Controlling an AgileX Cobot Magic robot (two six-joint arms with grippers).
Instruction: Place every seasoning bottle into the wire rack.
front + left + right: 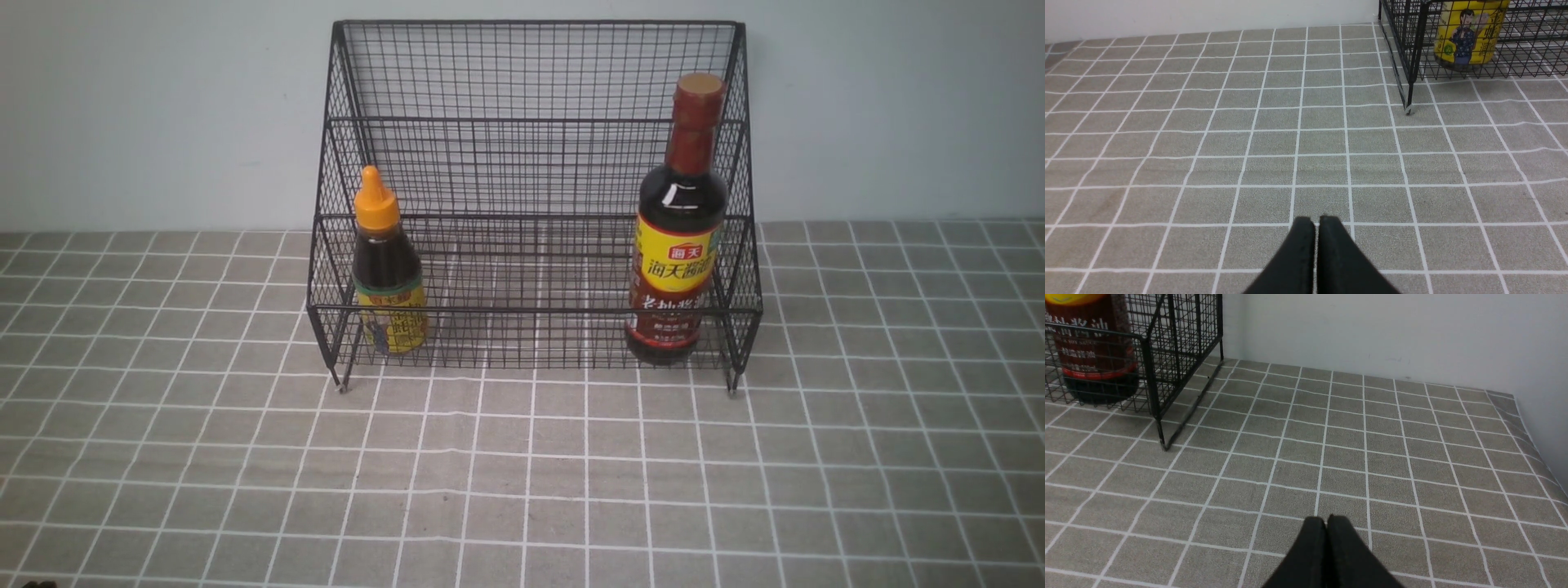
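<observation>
Now, here's the left gripper (1318,222), its dark tapered fingertips drawn together with nothing between them, poised over the checked cloth (522,490) in front of the wire rack (535,310). And the right gripper (1327,520) matches it, closed up and empty, its slim black points also well apart from the rack. Both reach forward side by side, fingers pointing away from the robot, the rest of each arm out of sight.

Out to the rack we go: black wire mesh, tall back, sloping sides, a low front rail and small feet standing on the cloth. Inside its left end, there's the short squat bottle (390,269), dark and rounded, with a pointed orange nozzle cap and a yellow label, leaning slightly. Inside its right end, the tall bottle (679,220), glossy dark glass, brown-red neck and cap, yellow and red label, tipped slightly too. Both sit behind the rack's front rail! The cloth is grey with wavy white grid lines, and behind the rack rises a smooth pale wall (890,106).
</observation>
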